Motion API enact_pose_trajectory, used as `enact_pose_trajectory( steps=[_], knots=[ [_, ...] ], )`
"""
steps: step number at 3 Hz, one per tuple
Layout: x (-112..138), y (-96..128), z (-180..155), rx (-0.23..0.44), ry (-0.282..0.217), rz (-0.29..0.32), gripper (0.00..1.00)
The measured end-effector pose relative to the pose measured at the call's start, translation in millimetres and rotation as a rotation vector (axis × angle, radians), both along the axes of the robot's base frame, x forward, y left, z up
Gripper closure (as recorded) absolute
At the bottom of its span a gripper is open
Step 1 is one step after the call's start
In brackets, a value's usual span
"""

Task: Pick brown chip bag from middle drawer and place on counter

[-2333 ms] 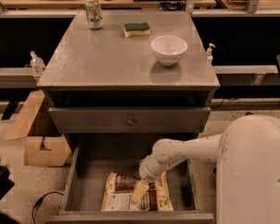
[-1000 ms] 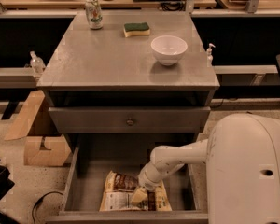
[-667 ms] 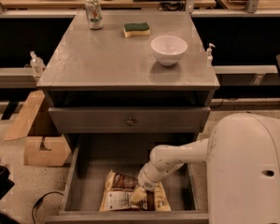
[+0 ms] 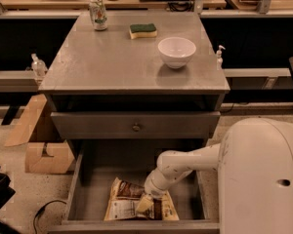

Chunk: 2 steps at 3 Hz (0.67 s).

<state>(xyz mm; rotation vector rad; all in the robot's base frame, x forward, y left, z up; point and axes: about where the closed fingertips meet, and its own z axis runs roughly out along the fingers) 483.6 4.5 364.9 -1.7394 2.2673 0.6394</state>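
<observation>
Our hand (image 4: 147, 199) is down on the one chip bag (image 4: 123, 208) in the open drawer (image 4: 89, 197); we cannot tell its grip. Tabletop (image 4: 112, 65): one bowl (image 4: 176, 51), one sponge (image 4: 143, 30), one can (image 4: 98, 13).

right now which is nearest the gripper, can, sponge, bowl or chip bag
The brown chip bag in the middle drawer: the gripper is right at it, while the others sit up on the counter.

1. The brown chip bag (image 4: 132, 201), lying in the middle drawer (image 4: 88, 194), has a white label panel with small print, but none of it can be read.
2. The can (image 4: 98, 13) at the back left of the counter (image 4: 112, 62) has a printed wrap whose wording is unreadable.
3. The gripper (image 4: 145, 203) is down on the bag and covers part of its face; it shows no legible marking.
</observation>
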Motion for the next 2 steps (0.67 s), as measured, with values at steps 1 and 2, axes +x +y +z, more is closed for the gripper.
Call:
enact_pose_trajectory(
  steps=[1,2],
  knots=[
    [0.0,0.0,0.2,0.000,0.000,0.000,1.00],
    [0.0,0.0,0.6,0.000,0.000,0.000,1.00]
  ],
)
